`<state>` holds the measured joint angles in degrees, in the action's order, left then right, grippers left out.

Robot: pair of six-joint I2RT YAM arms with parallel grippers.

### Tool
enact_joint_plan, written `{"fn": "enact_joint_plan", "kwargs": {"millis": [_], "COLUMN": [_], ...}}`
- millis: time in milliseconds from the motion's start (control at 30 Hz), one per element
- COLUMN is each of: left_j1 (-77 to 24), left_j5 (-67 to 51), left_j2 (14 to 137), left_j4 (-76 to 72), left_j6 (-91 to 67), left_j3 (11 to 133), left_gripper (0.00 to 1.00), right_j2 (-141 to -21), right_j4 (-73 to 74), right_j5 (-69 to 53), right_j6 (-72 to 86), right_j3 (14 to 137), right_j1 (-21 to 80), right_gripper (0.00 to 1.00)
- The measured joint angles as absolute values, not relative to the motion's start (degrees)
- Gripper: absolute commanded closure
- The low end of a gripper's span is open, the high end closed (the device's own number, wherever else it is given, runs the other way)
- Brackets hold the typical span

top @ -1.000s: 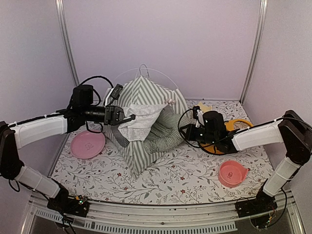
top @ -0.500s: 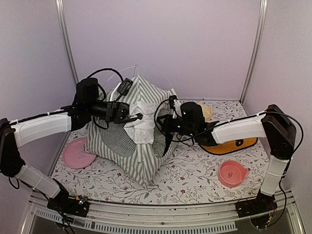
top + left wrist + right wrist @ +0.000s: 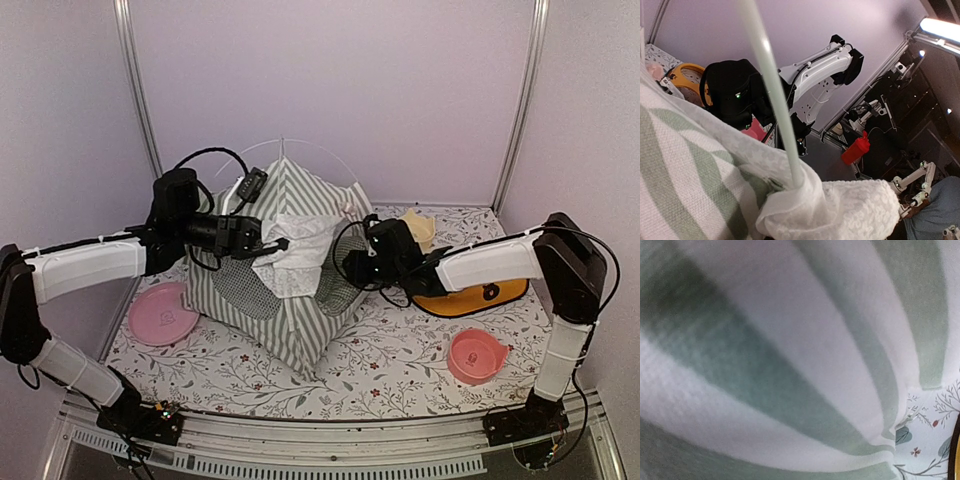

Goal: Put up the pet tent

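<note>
Tent: your grey-green and white striped fabric pet tent (image 3: 300, 325) stood mid-table on the floral-printed cloth (image 3: 390, 372), between a flat pink plate (image 3: 160, 315) and an orange tray (image 3: 470, 298).
Left gripper (image 3: 272, 243): you had it clamped on the pet tent at its white lace curtain (image 3: 300, 258), beside a thin white pole (image 3: 772, 95).
Right gripper (image 3: 352, 268): it sat against the tent's right side. You could not tell whether it was open or closed.

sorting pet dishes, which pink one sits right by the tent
The flat pink plate on the left, beside the tent edge; the deeper pink bowl sits apart on the right.
</note>
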<state>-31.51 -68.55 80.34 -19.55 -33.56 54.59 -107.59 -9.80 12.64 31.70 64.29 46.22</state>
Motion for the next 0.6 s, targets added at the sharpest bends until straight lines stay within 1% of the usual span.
{"fn": "enact_joint_plan", "kwargs": {"millis": [133, 233, 300, 367, 433, 500, 600], "left_j1": [-30.8, -30.6, -30.6, -30.6, -30.5, -30.5, -30.5], "left_j5": [-68.6, -68.8, -68.9, -68.9, -69.1, -69.3, -70.1], "left_j2": [80.3, 80.3, 80.4, 80.5, 80.8, 81.4, 82.2], "left_j4": [-20.4, -20.5, -20.5, -20.5, -20.4, -20.4, -20.8], "left_j6": [-33.1, -32.6, -32.3, -31.7, -31.3, -31.0, -30.6], "left_j3": [53.4, 52.8, 52.8, 52.8, 52.8, 52.8, 52.9], "left_gripper": [1.00, 1.00, 1.00, 1.00, 1.00, 1.00, 1.00], "right_j2": [-104.4, -101.1, -98.2, -95.3, -92.8, -91.1, -89.8], "right_j4": [-6.9, -4.9, -3.9, -3.0, -2.1, -1.3, -1.5], "right_j5": [14.2, 15.0, 15.6, 16.1, 16.4, 17.0, 17.7], "right_j6": [30.6, 29.9, 29.6, 29.5, 29.6, 29.6, 28.5], "right_j3": [63.1, 62.0, 61.0, 60.0, 59.5, 59.2, 58.9], "right_j1": [47.7, 48.8, 49.3, 49.6, 49.9, 50.4, 51.9], "right_gripper": [0.25, 0.20, 0.18, 0.18, 0.21, 0.25, 0.35]}}
